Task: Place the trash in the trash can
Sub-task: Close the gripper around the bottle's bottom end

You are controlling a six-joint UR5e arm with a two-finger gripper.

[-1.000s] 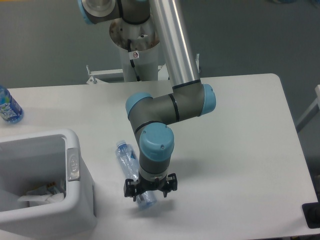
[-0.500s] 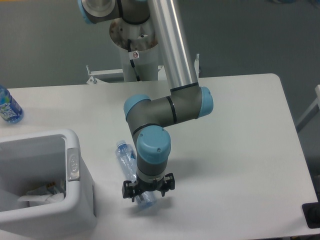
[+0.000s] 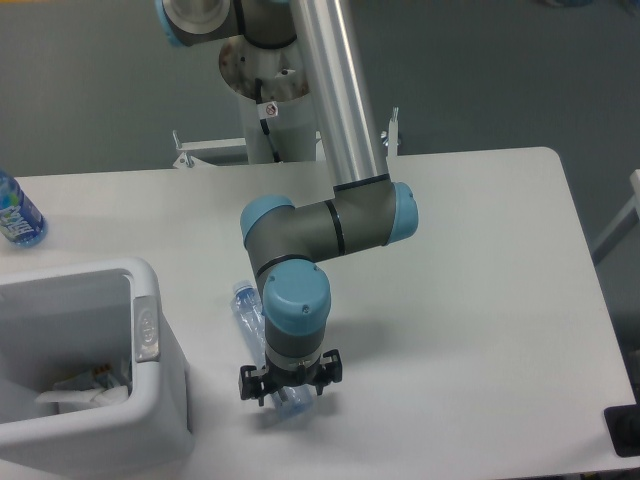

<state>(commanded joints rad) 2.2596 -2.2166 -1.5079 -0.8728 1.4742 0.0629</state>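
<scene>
The trash in view is a long clear plastic bottle (image 3: 252,318) with a blue cap, lying on the white table with its cap toward the back left. My gripper (image 3: 289,386) points straight down over the bottle's near end, and that end shows between the jaws. Its black jaws stick out wide on both sides of the bottle and look open. The bottle rests on the table. The trash can (image 3: 150,330), a large white bin, stands at the front left, just left of the bottle. A pale packet-like item (image 3: 88,392) lies inside it.
A bluer bottle (image 3: 17,214) with a blue-green label stands at the table's far left edge. The arm's base column (image 3: 272,110) rises behind the table. The table's front edge runs just below the gripper.
The gripper and wrist have shifted slightly left and toward the front edge over the bottle's near end. The bottle has not moved.
</scene>
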